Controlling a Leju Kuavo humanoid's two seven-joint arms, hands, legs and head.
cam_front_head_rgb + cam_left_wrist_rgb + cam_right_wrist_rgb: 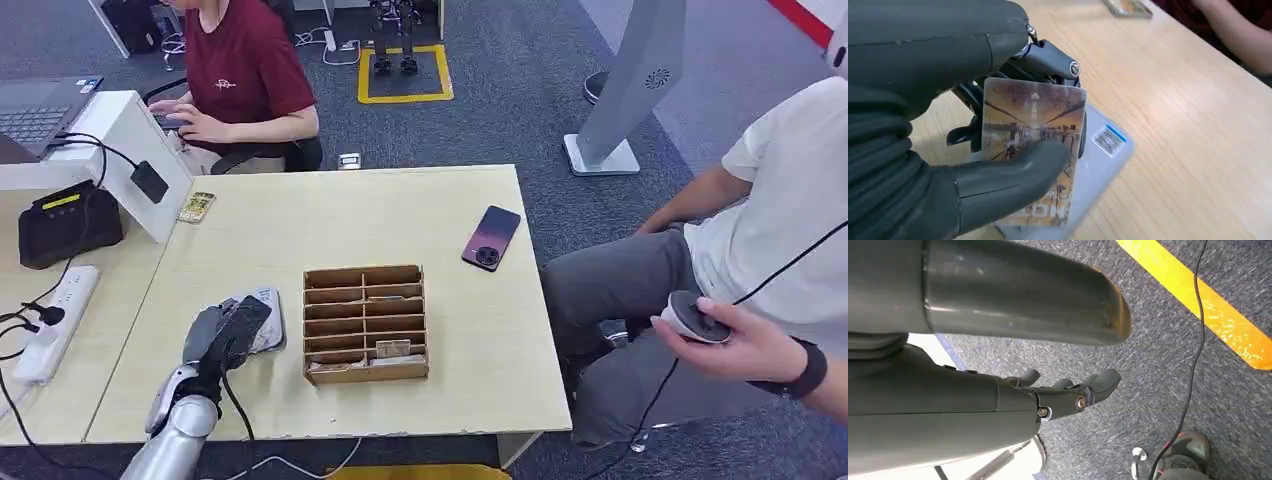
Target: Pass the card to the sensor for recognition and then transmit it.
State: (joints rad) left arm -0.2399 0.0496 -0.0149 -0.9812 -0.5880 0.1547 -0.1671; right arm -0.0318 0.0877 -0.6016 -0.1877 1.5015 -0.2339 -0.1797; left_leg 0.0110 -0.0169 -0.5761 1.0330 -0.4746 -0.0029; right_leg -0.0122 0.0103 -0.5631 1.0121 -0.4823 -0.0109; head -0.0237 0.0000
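My left hand [225,338] pinches a printed card [1033,150] between thumb and fingers, right over the flat grey sensor [1103,160] with its blue barcode label. In the head view the sensor [268,322] lies on the table just left of the wooden slotted card box [365,322], mostly covered by my hand. The card hovers at or just above the sensor's top; I cannot tell whether it touches. My right hand [1068,390] hangs beside my body over the carpet, fingers loosely apart, holding nothing.
A phone [491,237] lies at the table's far right, a small card [197,207] at the far left. A person in white sits to the right holding a controller [693,318]. Another person works at the desk behind. A power strip [55,320] lies left.
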